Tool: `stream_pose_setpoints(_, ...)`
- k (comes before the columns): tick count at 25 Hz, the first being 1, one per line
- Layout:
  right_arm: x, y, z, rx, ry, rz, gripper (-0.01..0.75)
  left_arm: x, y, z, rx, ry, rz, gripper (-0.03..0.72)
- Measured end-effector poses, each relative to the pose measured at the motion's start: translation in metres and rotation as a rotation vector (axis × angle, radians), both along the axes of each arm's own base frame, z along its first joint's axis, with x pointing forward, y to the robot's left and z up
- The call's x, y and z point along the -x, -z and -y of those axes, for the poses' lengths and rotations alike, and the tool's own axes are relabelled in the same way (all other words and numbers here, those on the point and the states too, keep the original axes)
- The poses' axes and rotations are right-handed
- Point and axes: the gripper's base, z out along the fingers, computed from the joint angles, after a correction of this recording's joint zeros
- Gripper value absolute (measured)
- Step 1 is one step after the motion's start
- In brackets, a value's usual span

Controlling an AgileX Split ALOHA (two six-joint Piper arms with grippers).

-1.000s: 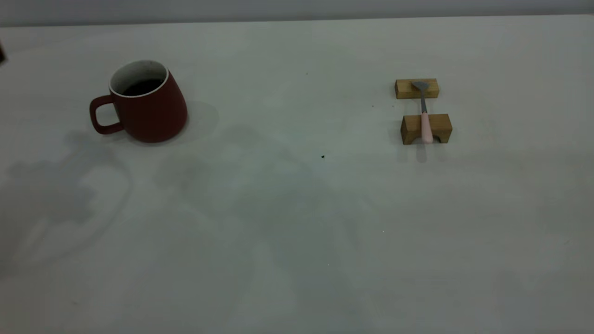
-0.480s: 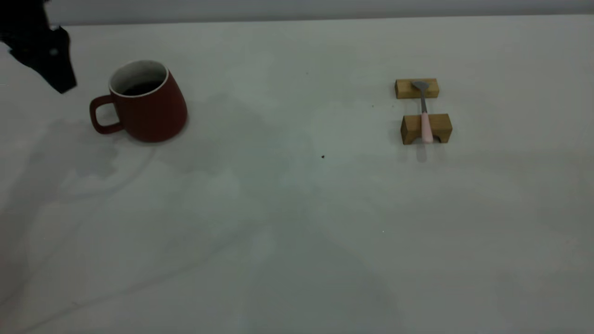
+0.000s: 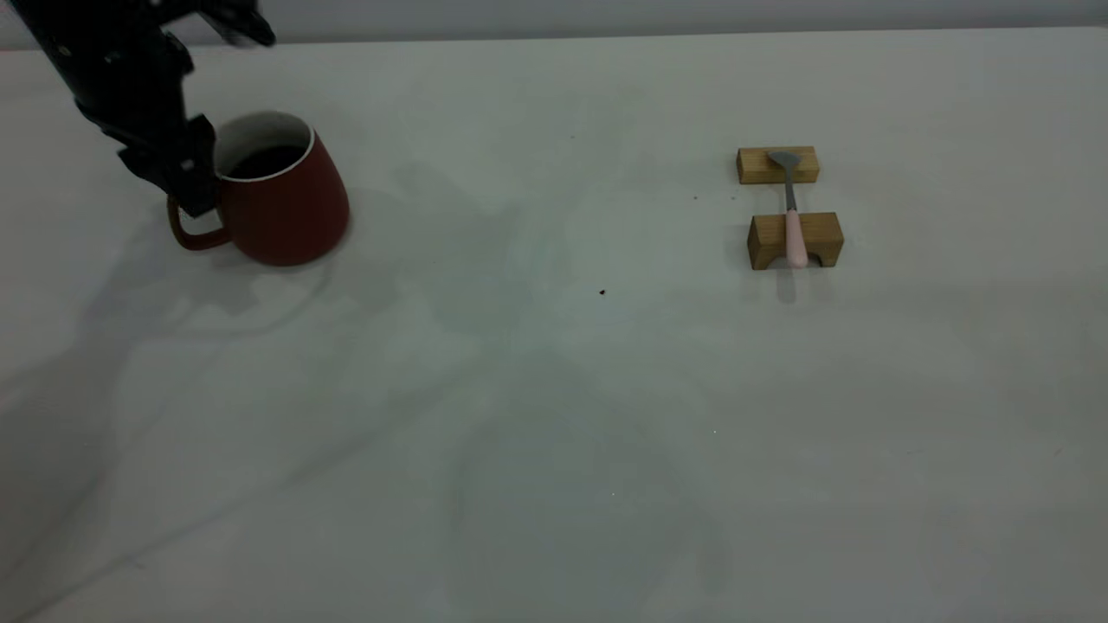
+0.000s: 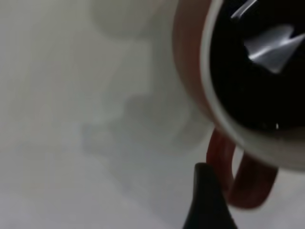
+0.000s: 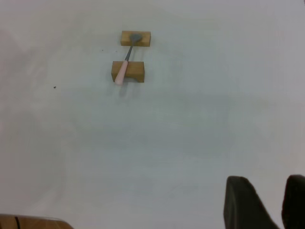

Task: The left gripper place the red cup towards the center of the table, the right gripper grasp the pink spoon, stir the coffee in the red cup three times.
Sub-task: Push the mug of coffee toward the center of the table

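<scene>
Standing at the far left of the big pale grey table point(image 3: 554, 415) is the dark red cup point(image 3: 286, 203) with a white inside and a loop handle, and the black shiny coffee point(image 3: 264, 162) sits inside it. The black left gripper point(image 3: 186, 186) hangs right at the handle side of the cup, with one black finger point(image 4: 205, 205) just beside the red loop (I cannot tell if the claw is wide or narrow). Well apart, on the right side of the table, the small pink spoon point(image 3: 792, 221) with a grey metal neck and bowl lies across two tan wooden blocks point(image 3: 795, 240), its bowl on the far block and its pink handle on the near one. The right gripper point(image 5: 267, 205) is far from the spoon, above bare table, with a small gap between its two dark fingers and nothing in it.
</scene>
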Motion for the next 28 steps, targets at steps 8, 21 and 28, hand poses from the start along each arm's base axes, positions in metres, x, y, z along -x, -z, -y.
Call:
stream_pose_setpoints(8, 0.000, 0.000, 0.000, 0.000, 0.000, 0.000, 0.244, -0.001, 0.012, 0.000, -0.007, 0.025, 0.000, 0.452)
stream_pose_setpoints(21, 0.000, 0.000, 0.000, -0.001, 0.000, 0.000, 0.244, 0.000, 0.013, 0.012, -0.007, 0.055, 0.004, 0.206)
stream_pose_setpoints(28, 0.000, 0.000, 0.000, -0.001, 0.000, 0.000, 0.244, 0.007, 0.013, 0.059, -0.003, 0.135, 0.001, 0.206)
